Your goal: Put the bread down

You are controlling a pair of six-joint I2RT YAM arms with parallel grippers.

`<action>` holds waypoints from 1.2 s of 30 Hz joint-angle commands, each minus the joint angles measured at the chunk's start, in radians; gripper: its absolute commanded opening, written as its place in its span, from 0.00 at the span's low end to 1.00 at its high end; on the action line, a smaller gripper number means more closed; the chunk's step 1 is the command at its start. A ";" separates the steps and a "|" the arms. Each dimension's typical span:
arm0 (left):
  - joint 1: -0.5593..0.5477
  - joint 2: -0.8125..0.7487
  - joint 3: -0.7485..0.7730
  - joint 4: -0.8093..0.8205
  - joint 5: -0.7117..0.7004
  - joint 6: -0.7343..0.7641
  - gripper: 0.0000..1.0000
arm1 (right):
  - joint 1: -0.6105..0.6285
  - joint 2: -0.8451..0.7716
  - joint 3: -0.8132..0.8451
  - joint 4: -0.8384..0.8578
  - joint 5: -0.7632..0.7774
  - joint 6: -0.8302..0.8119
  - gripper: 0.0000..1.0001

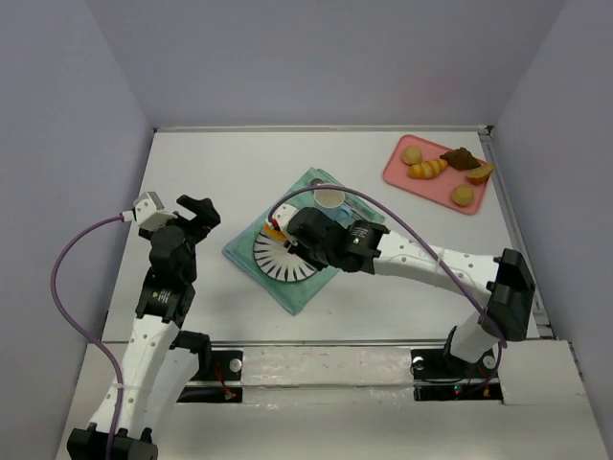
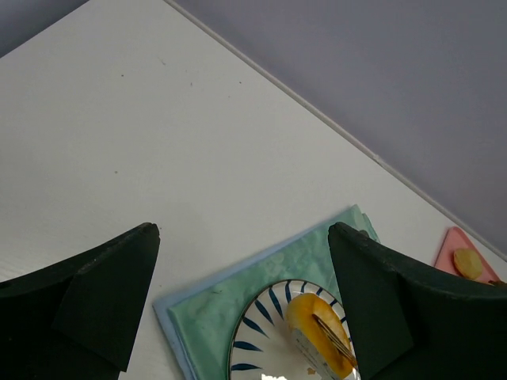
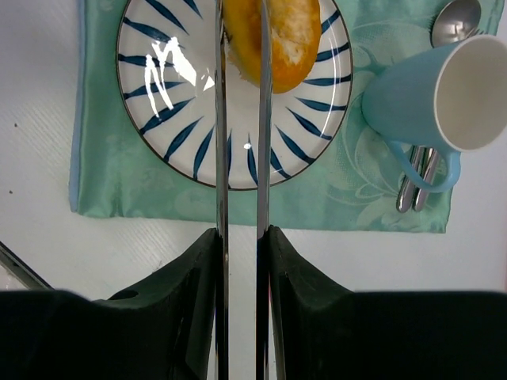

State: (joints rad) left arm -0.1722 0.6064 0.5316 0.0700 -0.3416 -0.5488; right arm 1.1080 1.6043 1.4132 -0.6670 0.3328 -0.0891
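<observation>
An orange-crusted bread (image 3: 289,36) lies at the far rim of the blue-striped plate (image 3: 158,119); it also shows in the top view as the bread (image 1: 276,230) and in the left wrist view as the bread (image 2: 305,321). My right gripper (image 3: 242,233) is shut on metal tongs (image 3: 221,158). Their two blades reach over the plate to the bread, and whether they pinch it I cannot tell. From above, the right gripper (image 1: 305,240) hovers over the plate (image 1: 278,266). My left gripper (image 2: 242,237) stands open and empty, left of the green placemat (image 2: 210,309).
A light blue cup (image 3: 428,95) stands upright on the placemat (image 3: 103,190), over a spoon (image 3: 455,20). At the back right a pink tray (image 1: 395,172) holds several pastries. Grey walls close in the table.
</observation>
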 commanded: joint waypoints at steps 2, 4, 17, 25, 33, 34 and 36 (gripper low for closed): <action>0.003 -0.014 -0.008 0.040 -0.004 0.001 0.99 | 0.022 0.002 0.007 -0.019 0.000 0.037 0.35; 0.003 -0.017 -0.009 0.037 -0.010 0.000 0.99 | 0.023 -0.003 0.007 -0.029 -0.017 0.045 0.43; 0.003 -0.028 -0.013 0.036 -0.010 -0.002 0.99 | 0.032 -0.075 0.016 -0.033 -0.067 0.126 0.50; 0.003 -0.033 -0.013 0.037 -0.008 -0.003 0.99 | 0.032 -0.297 -0.056 0.208 -0.051 0.170 0.43; 0.003 -0.066 -0.016 0.028 -0.007 -0.007 0.99 | -0.261 -0.518 -0.170 0.224 0.308 0.336 0.42; 0.003 -0.072 -0.016 0.028 -0.005 -0.005 0.99 | -0.336 -0.539 -0.192 0.221 0.296 0.356 0.42; 0.003 -0.077 -0.018 0.030 0.003 -0.003 0.99 | -0.541 -0.584 -0.250 0.198 0.284 0.414 0.42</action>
State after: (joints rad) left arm -0.1722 0.5518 0.5301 0.0631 -0.3408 -0.5526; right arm 0.8669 1.0916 1.2484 -0.4759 0.5068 0.1898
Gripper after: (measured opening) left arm 0.990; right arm 0.425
